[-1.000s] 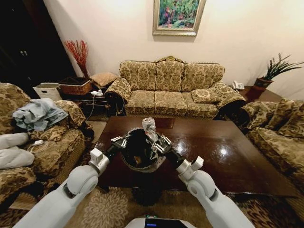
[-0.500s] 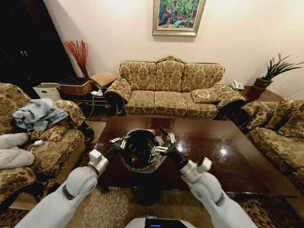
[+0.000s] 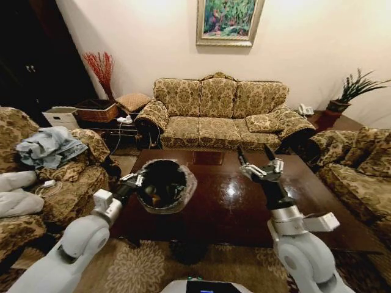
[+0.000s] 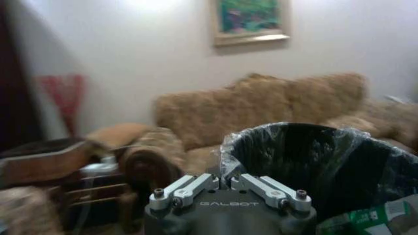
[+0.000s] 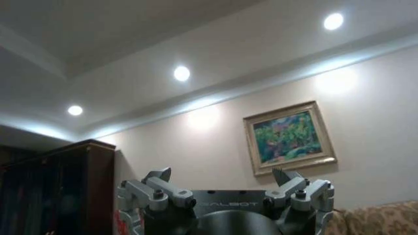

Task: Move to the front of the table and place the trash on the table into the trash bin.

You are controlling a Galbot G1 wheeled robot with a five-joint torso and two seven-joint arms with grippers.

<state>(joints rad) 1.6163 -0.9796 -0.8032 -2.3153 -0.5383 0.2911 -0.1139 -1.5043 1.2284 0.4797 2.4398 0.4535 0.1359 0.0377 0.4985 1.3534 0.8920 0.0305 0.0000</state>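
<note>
Bin held up over the table, right arm raised and empty

We see the left gripper (image 3: 135,180) clamped on the left rim of the trash bin (image 3: 162,185), lifted above the table (image 3: 244,201) at our 11 o'clock; a green tube (image 4: 356,219) lies inside. At 1 o'clock, the right gripper (image 3: 255,157) points upward, fingers spread wide, holding nothing.

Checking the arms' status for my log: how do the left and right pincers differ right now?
The left pincer is shut on the trash bin, gripping its lined rim; the right pincer is open and empty. The left holds the bin over the table's near-left edge; the right is raised over the table, tilted upward. Both are lifted off the table.
</note>
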